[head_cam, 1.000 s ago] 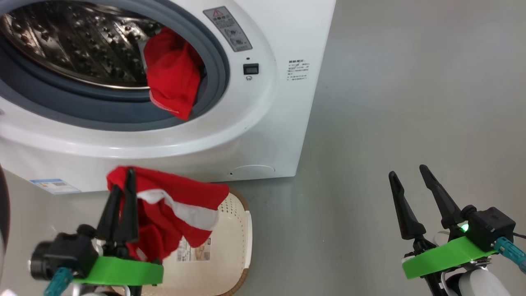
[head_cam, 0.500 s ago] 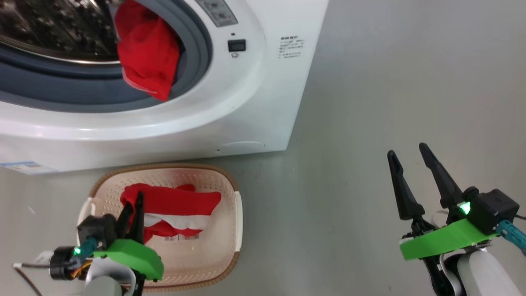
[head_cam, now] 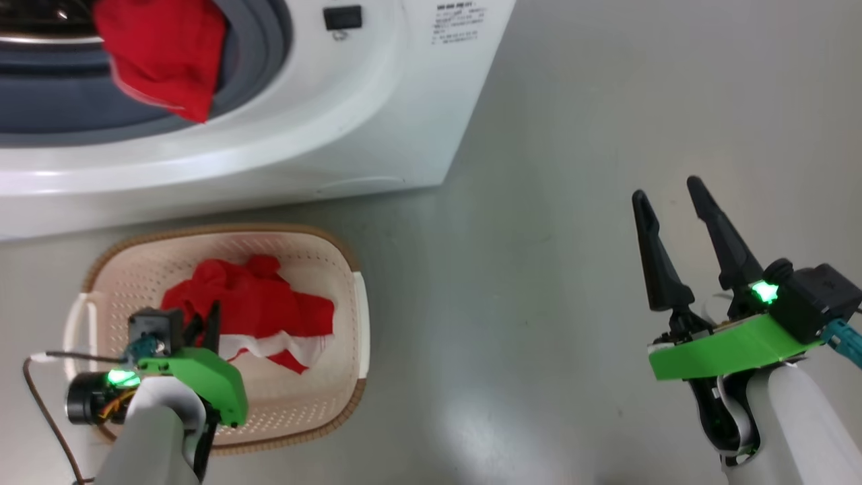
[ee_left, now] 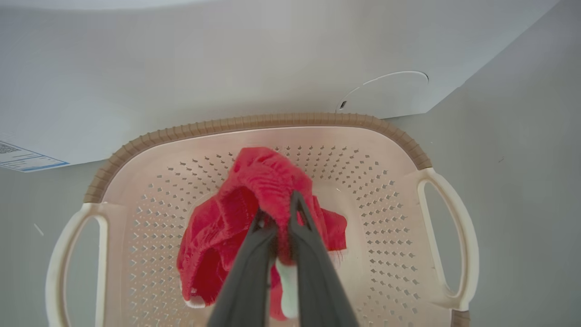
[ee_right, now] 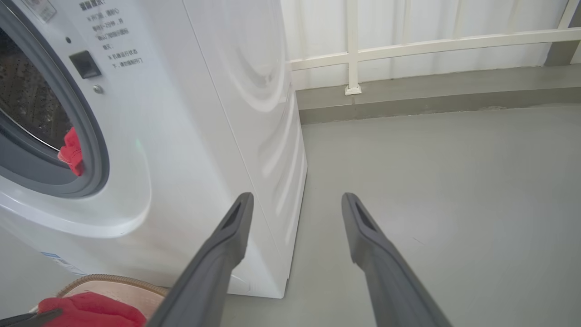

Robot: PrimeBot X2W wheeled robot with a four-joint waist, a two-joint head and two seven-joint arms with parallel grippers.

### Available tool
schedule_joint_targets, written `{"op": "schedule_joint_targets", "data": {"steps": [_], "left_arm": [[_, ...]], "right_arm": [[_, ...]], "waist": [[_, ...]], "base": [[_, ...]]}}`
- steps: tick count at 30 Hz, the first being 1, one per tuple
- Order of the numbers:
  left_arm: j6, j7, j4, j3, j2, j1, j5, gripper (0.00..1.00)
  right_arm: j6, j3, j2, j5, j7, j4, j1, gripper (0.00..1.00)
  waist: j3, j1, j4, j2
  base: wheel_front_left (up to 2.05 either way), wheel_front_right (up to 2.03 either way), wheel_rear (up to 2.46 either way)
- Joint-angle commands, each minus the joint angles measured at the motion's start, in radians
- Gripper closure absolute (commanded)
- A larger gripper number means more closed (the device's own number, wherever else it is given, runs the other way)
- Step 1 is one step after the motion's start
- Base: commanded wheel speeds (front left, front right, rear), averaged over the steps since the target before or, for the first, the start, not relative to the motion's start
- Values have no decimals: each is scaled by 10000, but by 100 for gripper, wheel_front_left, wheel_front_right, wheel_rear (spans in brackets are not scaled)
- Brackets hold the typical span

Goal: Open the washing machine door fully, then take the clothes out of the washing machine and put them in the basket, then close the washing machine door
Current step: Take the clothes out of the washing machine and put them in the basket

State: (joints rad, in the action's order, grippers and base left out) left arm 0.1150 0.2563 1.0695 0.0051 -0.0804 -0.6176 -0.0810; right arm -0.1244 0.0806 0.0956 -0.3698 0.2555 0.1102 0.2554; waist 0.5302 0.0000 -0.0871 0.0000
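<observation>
washing machine (head_cam: 377, 121) casing showing glossy smooth white, rubber ring (head_cam: 262, 40) looking matt grey, clothes (ee_left: 268, 181) showing fuzzy red cloth, basket (ee_left: 381, 190) showing perforated cream plastic, ribbed brown rim, floor (head_cam: 572, 135) looking smooth grey, faintly shining

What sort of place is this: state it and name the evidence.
Probably a laundry area or balcony: a white front-loading washing machine on a bare grey floor, a perforated basket holding red clothes, a pale railing behind.
</observation>
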Motion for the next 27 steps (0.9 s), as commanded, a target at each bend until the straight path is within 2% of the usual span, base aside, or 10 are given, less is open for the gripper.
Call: {"op": "schedule_joint_targets", "data": {"steps": [1, 10, 11, 14, 15, 27], "left_arm": [[22, 55, 111, 206, -378, -82, 61, 100], [-143, 53, 1730, 125, -720, -1042, 46, 100], [-159, 28, 1836, 129, -725, -1095, 18, 90], [-179, -26, 2009, 102, -769, -1221, -26, 35], [-179, -22, 2041, 102, -781, -1259, -51, 2], [-140, 27, 2176, 44, -702, -1227, -300, 0]], "right_arm": [[-63, 231, 37, -23, 63, -280, 107, 0], [-63, 285, -5, -18, 63, -335, 502, 0], [-63, 280, -8, -14, 63, -338, 529, 0], [-63, 271, -16, 7, 63, -334, 593, 0], [-63, 263, -19, 11, 63, -333, 612, 0], [-63, 291, -2, 27, 63, -191, 530, 0]], "waist": [[571, 0, -278, 0], [1230, 0, -490, 0], [1262, 0, -493, 0], [1323, 0, -497, 0], [1331, 0, -490, 0], [916, 0, -316, 0]], "base": [[0, 0, 0], [0, 0, 0], [0, 0, 0], [0, 0, 0], [0, 0, 0], [0, 0, 0]]}}
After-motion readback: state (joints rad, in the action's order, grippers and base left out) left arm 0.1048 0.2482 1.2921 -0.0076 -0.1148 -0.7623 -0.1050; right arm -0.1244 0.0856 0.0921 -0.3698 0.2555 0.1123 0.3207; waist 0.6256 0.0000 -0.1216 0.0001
